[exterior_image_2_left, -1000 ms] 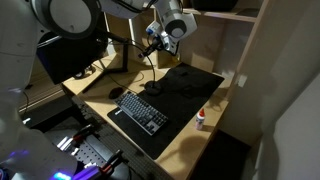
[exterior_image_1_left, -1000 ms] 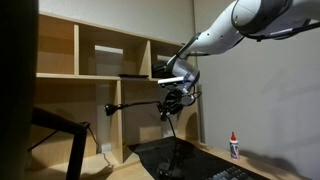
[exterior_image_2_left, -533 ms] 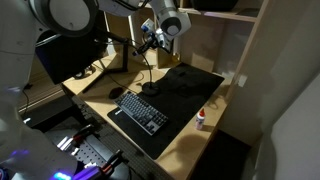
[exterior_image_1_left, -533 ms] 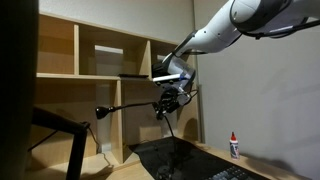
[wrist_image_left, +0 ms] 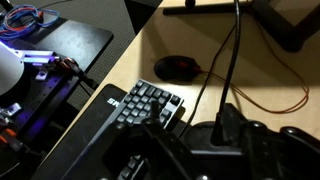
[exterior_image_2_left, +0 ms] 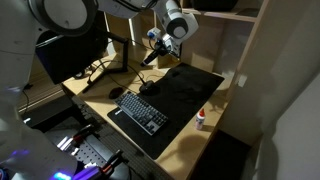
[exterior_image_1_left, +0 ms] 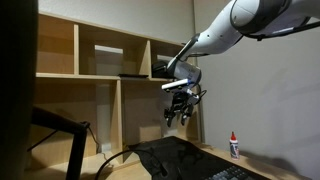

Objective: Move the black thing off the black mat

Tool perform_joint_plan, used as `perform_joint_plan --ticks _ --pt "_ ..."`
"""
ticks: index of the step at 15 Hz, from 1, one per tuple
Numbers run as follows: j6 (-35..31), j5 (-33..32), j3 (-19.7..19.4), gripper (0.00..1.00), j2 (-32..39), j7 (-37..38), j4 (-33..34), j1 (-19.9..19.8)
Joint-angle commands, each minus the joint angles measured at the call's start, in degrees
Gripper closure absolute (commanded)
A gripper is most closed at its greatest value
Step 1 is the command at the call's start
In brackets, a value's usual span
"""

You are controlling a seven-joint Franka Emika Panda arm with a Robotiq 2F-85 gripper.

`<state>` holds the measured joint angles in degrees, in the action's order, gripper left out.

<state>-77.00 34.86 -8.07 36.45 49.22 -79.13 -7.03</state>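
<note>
The black thing (wrist_image_left: 232,150) is a stand with a round base and a thin rod. In the wrist view its base sits right under my gripper (wrist_image_left: 190,165), with the rod rising past the camera. In an exterior view the base (exterior_image_2_left: 147,90) stands at the left edge of the black mat (exterior_image_2_left: 190,95). My gripper (exterior_image_1_left: 181,112) hangs above the mat (exterior_image_1_left: 185,160) with its fingers apart and nothing between them. In an exterior view it (exterior_image_2_left: 156,48) hovers well above the rod. Whether the base rests on the mat or beside it I cannot tell.
A black keyboard (wrist_image_left: 140,108) (exterior_image_2_left: 140,112) lies on the mat's front part. A dark mouse (wrist_image_left: 175,68) sits on the bare wooden desk beyond it. A small white bottle with a red cap (exterior_image_2_left: 201,118) (exterior_image_1_left: 234,145) stands by the mat. Wooden shelves (exterior_image_1_left: 110,75) rise behind.
The gripper has opened and let go of the black thing. Its long arm, held level in the air before, has dropped out of the fingers toward the desk.
</note>
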Motion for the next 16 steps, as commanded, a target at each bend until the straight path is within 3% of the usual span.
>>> perform_joint_plan --ticks 1,8,16 --pt "-3.68 -1.96 -1.11 0.03 -0.08 1.03 -2.64 -0.53" --pt "-3.91 -6.03 -1.04 0.00 1.54 2.42 -4.16 -1.00" --pt "-11.55 -1.22 0.80 0.00 1.06 4.93 -4.72 -0.63"
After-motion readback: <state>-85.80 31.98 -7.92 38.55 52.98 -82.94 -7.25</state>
